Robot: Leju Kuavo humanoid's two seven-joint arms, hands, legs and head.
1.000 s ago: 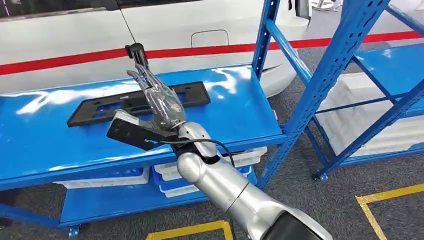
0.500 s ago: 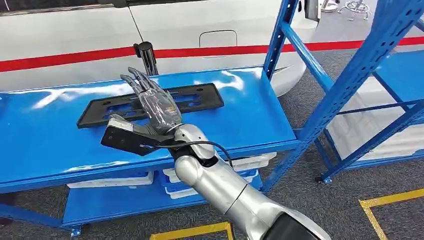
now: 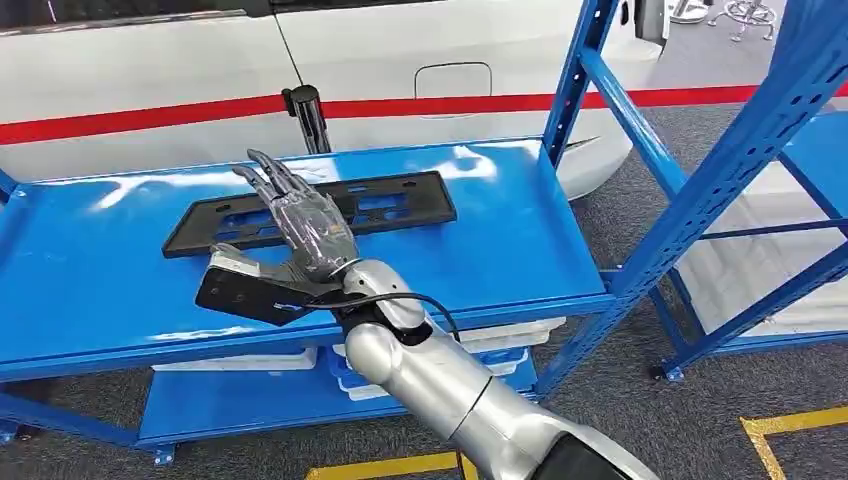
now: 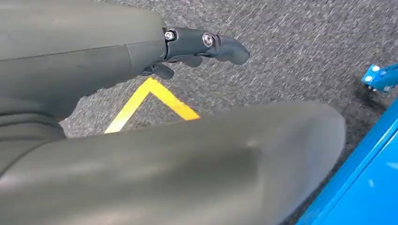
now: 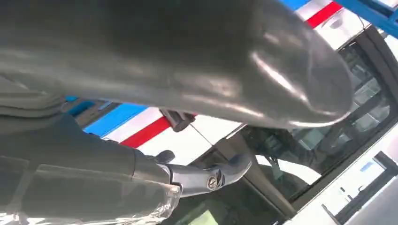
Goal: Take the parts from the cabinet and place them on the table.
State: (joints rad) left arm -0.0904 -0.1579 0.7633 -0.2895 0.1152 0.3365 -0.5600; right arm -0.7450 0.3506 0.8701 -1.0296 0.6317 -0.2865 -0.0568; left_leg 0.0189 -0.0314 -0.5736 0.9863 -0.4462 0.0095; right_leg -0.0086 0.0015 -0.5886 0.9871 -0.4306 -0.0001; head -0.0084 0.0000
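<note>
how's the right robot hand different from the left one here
The right robot hand is raised over the blue shelf, just above the long black part; the left robot hand hangs low over grey floor with a yellow line. The right robot hand is wrapped in clear film, and the left one shows none. The right hand's fingers are stretched out and apart; the left hand's fingers look stretched out too. Neither holds anything.

Quick count: one long black plastic part lying on the blue shelf, one black cylinder thing standing at its back edge, two robot hands, the right hand and left hand, and a few white bins under the shelf.
</note>
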